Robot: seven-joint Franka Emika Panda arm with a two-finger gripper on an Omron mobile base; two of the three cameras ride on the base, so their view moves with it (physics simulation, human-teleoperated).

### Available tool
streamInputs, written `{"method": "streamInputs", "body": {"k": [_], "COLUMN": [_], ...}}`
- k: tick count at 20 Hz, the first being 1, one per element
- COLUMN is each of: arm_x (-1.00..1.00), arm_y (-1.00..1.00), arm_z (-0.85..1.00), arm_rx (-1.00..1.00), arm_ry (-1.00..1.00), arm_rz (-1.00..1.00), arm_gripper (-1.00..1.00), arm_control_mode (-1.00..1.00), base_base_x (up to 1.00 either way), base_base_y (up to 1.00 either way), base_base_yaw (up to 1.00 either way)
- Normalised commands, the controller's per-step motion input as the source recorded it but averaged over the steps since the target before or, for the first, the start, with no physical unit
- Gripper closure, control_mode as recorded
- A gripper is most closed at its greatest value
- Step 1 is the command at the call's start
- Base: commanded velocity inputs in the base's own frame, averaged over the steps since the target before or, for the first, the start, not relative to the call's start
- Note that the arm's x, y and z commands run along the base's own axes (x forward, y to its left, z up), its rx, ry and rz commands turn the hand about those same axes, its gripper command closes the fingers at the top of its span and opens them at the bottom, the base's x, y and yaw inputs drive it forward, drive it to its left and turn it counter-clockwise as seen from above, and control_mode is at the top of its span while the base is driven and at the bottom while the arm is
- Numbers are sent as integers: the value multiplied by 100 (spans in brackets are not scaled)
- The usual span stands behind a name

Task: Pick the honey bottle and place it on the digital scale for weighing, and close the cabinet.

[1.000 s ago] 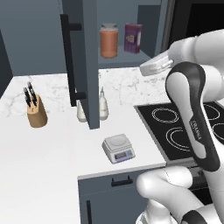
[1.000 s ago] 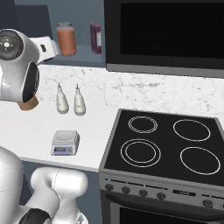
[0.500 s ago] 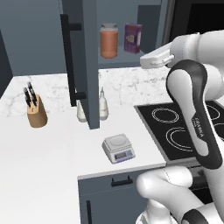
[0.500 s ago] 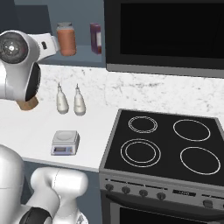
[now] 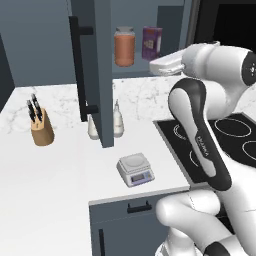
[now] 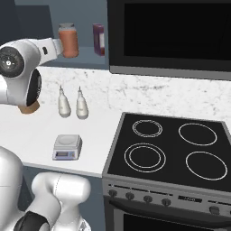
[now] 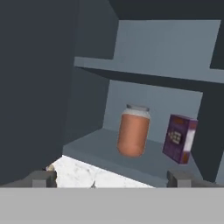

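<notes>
The honey bottle (image 5: 124, 46) stands upright on the lower shelf of the open cabinet (image 5: 98, 70), left of a purple box (image 5: 150, 43). The cabinet door stands swung out over the counter, its black bar handle (image 5: 77, 65) facing left. In the hand view the honey bottle (image 7: 133, 130) is ahead, a little right of centre and some way off. My gripper (image 7: 110, 180) is open, its fingertips (image 7: 41, 178) wide apart with nothing between them. The hand (image 5: 167, 62) hovers at shelf height out in front of the bottle. The digital scale (image 5: 135, 169) sits bare near the counter's front edge.
Two white shaker bottles (image 6: 64, 103) stand by the wall under the cabinet. A knife block (image 5: 40, 127) sits at the counter's left. The black stove (image 6: 171, 149) is to the right, with a microwave (image 6: 171, 36) above it. The open door edge hangs between scale and knife block.
The hand has risen and swung left toward the cabinet shelf, closing on the honey bottle. Bottle, scale and door have not moved.
</notes>
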Motion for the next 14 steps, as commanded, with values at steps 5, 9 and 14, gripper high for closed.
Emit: {"method": "streamInputs", "body": {"k": [5, 9, 14], "arm_x": [40, 45, 43], "arm_y": [0, 0, 0], "arm_z": [1, 0, 0], "arm_rx": [0, 0, 0], "arm_ry": [-1, 0, 0], "arm_rz": [-10, -8, -7], "arm_gripper": [-100, -100, -100], "arm_control_mode": [-100, -100, -100], "base_base_x": [0, 0, 0], "base_base_y": [0, 0, 0], "base_base_yaw": [0, 0, 0]}}
